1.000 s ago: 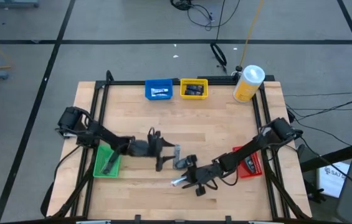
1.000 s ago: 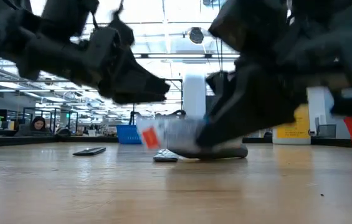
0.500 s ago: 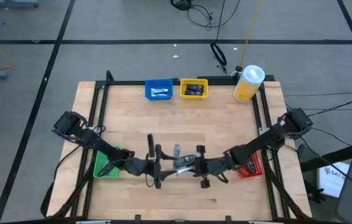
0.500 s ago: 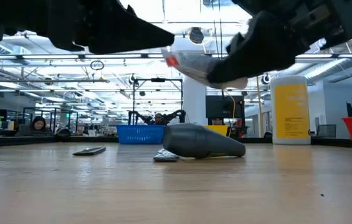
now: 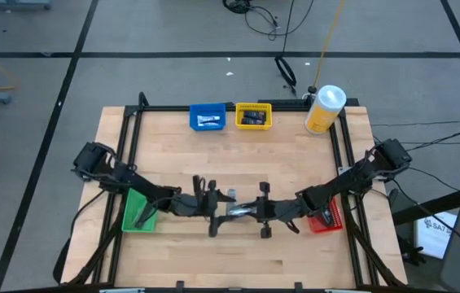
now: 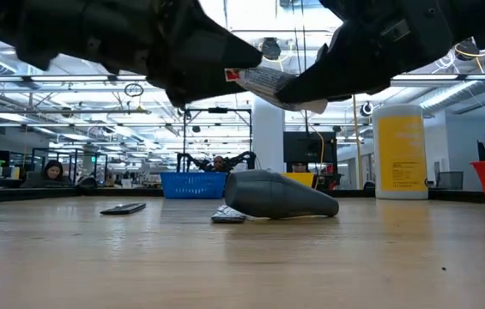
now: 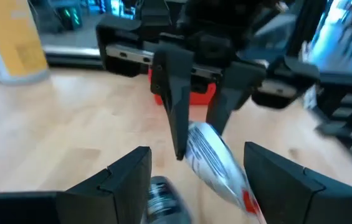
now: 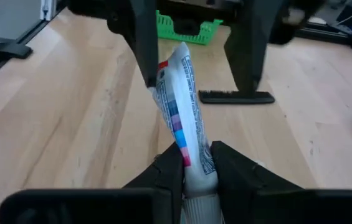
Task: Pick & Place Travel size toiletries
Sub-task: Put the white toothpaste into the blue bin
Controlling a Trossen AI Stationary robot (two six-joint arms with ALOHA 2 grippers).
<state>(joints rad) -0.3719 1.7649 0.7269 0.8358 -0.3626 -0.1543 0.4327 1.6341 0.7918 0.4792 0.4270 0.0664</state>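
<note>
Toiletry tube (image 8: pixel 180 118), white with a coloured stripe, hangs above the desk (image 5: pixel 295 163) at centre. Left pincer (image 5: pixel 213 209), fingers apart, faces it from 9 o'clock; right pincer (image 8: pixel 191 168) at 3 o'clock clamps its cap end. Its long axis runs between them. The printing seems too blurred to read.

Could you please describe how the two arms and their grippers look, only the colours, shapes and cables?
Both arms are dark, almost black, built of slim jointed links with bulkier rounded housings at the joints. The left gripper and the right gripper each end in two flat, dark, wedge-shaped fingers that taper to the tips. The fingers sit on a wide black crossbar. Thin black cables run along the links. No markings can be made out.
</note>
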